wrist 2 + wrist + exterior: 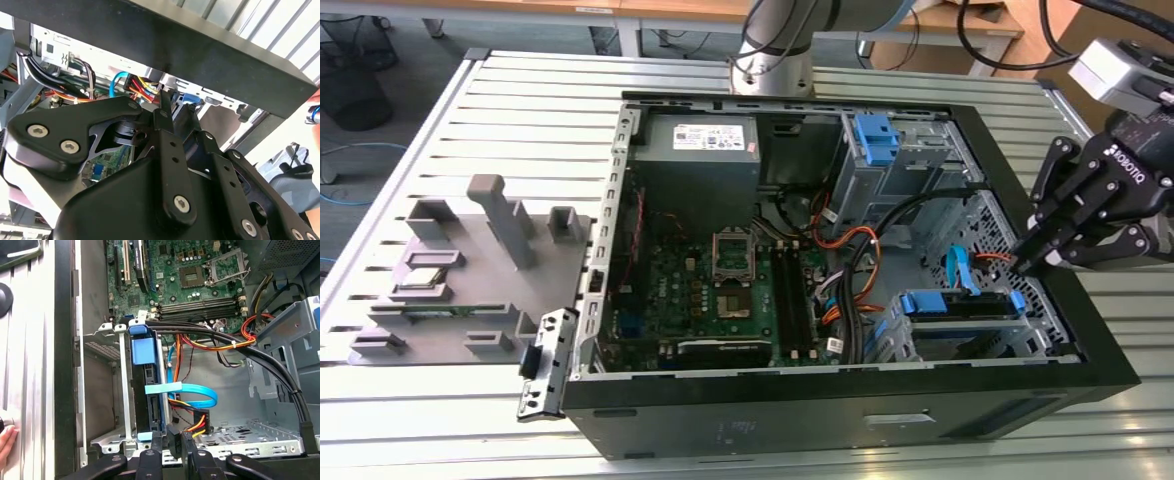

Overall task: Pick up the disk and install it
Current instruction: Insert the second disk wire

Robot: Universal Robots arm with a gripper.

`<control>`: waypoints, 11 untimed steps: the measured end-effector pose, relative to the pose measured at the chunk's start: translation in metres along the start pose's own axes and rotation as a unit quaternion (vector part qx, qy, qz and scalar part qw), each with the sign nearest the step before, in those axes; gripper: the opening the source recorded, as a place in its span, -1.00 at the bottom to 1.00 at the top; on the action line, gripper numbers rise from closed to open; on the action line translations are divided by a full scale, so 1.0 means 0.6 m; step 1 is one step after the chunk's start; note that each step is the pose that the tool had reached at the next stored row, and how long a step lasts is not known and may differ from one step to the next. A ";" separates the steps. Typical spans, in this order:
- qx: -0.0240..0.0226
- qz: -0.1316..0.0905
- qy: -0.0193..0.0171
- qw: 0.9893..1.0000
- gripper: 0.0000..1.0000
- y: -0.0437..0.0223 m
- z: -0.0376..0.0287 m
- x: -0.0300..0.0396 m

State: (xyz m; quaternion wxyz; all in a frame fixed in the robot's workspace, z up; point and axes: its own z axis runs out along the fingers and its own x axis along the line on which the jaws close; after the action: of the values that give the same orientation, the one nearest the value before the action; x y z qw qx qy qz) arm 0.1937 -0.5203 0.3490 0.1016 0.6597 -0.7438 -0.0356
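The disk [961, 303] in its blue carrier sits inside the drive cage at the front corner of the open computer case [854, 400], on the exterior view's right. In the first wrist view the disk [148, 390] stands on edge between the cage's metal walls, and a light blue flat cable [195, 390] runs from it. My gripper [1019, 262] hangs over the case's right rim, just beyond the disk. Its fingertips [156, 442] are close together beside a black connector [173, 437] with red, yellow and orange wires. In the second wrist view the gripper [167, 107] points into the case.
A grey power-supply box [698, 140] and an empty blue bracket [874, 138] sit at the case's back. Thick black cables [260, 360] cross above the motherboard [200, 275]. A grey parts fixture [454, 270] lies on the slatted table, exterior view's left. A hand [5, 440] rests outside the case.
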 end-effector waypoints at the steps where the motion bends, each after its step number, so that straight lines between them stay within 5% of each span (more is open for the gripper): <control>1: -0.004 0.000 0.001 1.000 -0.40 -0.001 0.001 0.000; 6: -0.033 -0.003 0.004 0.999 -0.40 -0.011 0.002 -0.002; 8: -0.038 -0.003 0.005 0.999 -0.40 -0.012 0.002 -0.002; 11: -0.038 -0.003 0.005 0.999 -0.40 -0.012 0.002 -0.002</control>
State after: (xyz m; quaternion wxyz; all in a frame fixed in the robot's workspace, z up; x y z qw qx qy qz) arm 0.2008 -0.5203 0.3466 0.1302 0.6578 -0.7393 -0.0611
